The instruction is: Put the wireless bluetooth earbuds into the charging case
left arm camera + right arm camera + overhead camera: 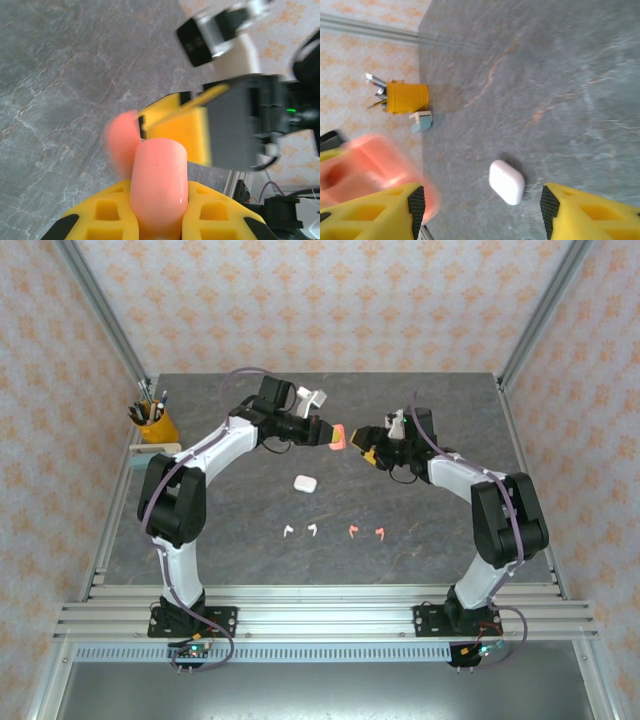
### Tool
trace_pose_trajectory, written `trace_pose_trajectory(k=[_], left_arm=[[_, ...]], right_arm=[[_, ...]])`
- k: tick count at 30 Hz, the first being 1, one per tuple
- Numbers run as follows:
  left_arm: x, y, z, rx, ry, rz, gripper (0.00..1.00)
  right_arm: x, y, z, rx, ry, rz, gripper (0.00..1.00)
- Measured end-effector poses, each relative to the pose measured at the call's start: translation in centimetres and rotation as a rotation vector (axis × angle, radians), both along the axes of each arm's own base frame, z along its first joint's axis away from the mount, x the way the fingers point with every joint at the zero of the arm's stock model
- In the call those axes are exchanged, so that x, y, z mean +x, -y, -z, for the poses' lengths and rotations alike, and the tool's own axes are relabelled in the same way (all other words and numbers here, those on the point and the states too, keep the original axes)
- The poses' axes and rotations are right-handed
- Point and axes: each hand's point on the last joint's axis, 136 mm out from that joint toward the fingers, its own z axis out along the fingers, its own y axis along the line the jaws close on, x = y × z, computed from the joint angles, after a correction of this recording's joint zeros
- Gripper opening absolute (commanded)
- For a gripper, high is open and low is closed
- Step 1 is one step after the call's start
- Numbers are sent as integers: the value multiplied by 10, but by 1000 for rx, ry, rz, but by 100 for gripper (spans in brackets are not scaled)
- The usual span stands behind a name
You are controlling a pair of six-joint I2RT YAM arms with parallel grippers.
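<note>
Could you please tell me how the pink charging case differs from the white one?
The coral-pink rounded plastic case is held aloft in the left gripper; the white rounded plastic case lies free on the grey table. The first is pink, the second white. Both are small and rounded.

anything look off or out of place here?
Nothing spilled or damaged. The pink case is up off the table, clamped in the left gripper, with the open right gripper right beside it. The white case lies flat, and the four earbuds sit in a row nearer the arm bases.
</note>
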Motion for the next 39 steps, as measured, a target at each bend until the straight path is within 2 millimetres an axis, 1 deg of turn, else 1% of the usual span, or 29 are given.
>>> trace_pose_trajectory(k=[4,5,7,8,10,12,14,17,20,23,25,32,39], left_arm=[[-7,-1,-39,-48,83,-1,0],[-8,-1,-47,-57,102,-2,0],[-9,-2,-56,-69,132,-3,0],[-9,-2,-59,-73,141,-3,0],[-9,-2,-57,-75,141,-5,0],[-10,-2,-51,-71,126,-6,0],[-9,-2,-46,-71,110,-7,0],[-8,1,-36,-73,84,2,0],[-6,3,-28,-77,58,15,0],[-4,6,-26,-86,49,28,0],[-3,7,-28,-91,53,32,0],[-1,10,-44,-115,79,49,0],[-1,11,-47,-119,84,52,0]], right_arm=[[11,23,34,-21,-94,77,63],[11,27,38,-26,-109,89,63],[11,30,39,-32,-122,97,63],[10,30,37,-32,-120,96,63],[8,30,29,-30,-109,95,63],[6,31,13,-22,-77,90,63],[5,31,-10,-10,-19,78,60],[-1,29,-39,14,60,39,56],[-8,23,-56,45,110,-14,52],[-13,18,-62,72,126,-61,46],[-15,15,-66,87,134,-84,43],[-23,6,-73,118,150,-140,42],[-21,-6,-79,125,165,-176,42]])
